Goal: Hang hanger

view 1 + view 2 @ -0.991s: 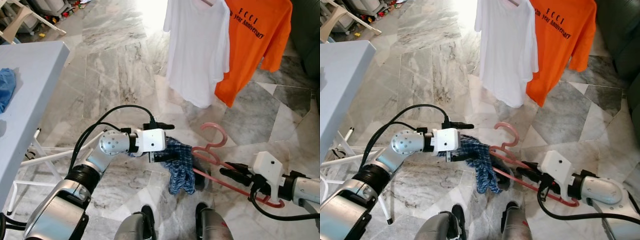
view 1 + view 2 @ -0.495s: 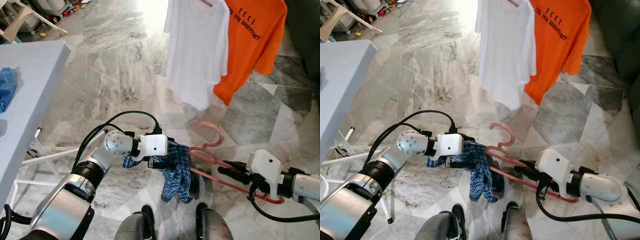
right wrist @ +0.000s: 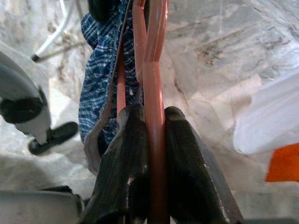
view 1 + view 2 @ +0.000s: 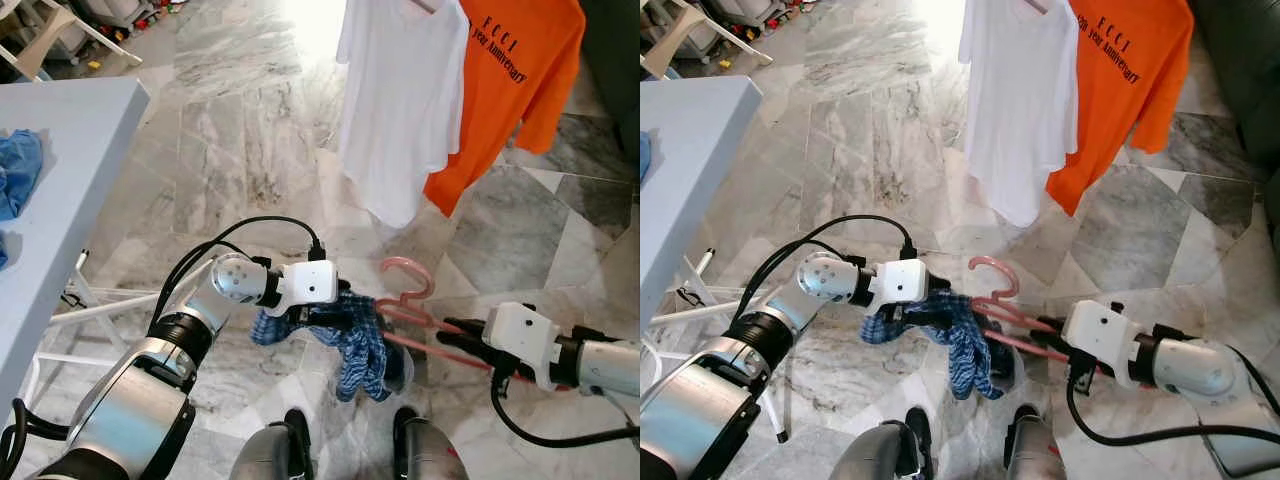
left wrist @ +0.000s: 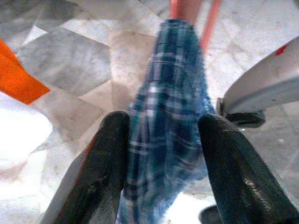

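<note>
A pink plastic hanger [image 4: 410, 300] lies almost level above the marble floor, hook pointing away from me. My right gripper [image 3: 152, 128] is shut on its bar, seen low on the right [image 4: 462, 338]. A blue plaid cloth [image 4: 355, 335] drapes over the hanger's left end and hangs down. My left gripper [image 5: 161, 140] holds that cloth between its two fingers, at the middle [image 4: 335, 318]. Beyond, a white T-shirt [image 4: 400, 100] and an orange T-shirt [image 4: 510, 80] hang side by side.
A grey table [image 4: 60, 170] with blue cloth [image 4: 18, 170] on it stands at my left, white frame legs [image 4: 95, 310] under it. My black feet [image 4: 300, 435] show at the bottom. Clutter [image 4: 90, 15] lies at the far left.
The left gripper has turned a little, with the plaid cloth still at the hanger's left end. The hanger and right arm have shifted slightly left. The camera moved a bit.
</note>
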Motion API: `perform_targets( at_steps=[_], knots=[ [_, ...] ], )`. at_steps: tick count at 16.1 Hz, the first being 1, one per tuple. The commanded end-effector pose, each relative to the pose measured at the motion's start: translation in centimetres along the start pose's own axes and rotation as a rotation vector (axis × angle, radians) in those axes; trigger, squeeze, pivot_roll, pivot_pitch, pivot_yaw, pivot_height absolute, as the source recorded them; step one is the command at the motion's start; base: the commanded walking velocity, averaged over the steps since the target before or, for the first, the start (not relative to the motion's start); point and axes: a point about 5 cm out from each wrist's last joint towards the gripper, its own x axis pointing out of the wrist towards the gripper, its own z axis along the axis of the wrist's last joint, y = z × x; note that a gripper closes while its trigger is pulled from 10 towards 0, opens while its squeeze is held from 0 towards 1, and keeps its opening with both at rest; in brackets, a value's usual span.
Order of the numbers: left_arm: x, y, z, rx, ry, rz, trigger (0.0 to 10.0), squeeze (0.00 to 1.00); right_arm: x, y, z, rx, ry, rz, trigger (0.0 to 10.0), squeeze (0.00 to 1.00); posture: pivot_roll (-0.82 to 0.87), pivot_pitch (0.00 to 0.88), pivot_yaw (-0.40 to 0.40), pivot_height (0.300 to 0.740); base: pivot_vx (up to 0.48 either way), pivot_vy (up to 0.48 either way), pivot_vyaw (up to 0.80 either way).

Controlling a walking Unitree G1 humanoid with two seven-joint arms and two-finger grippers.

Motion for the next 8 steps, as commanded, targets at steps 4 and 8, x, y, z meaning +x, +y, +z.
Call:
perform_targets(
  at_steps=[4,8],
  knots=[
    [-0.31,-0.48,-0.92,-0.021,0.045,-0.034,0.0,0.00,0.21,-0.04,-0.04,-0.053,0.002,-0.010,10.0,0.00,-0.20,0.266,0.163,0.740,0.000,0.000,0.00],
    [-0.16,-0.48,-0.92,-0.026,0.043,-0.022,0.0,0.00,0.27,-0.25,0.04,-0.072,0.002,-0.026,10.0,0.00,-0.20,0.264,0.162,0.740,0.000,0.000,0.00]
  ],
)
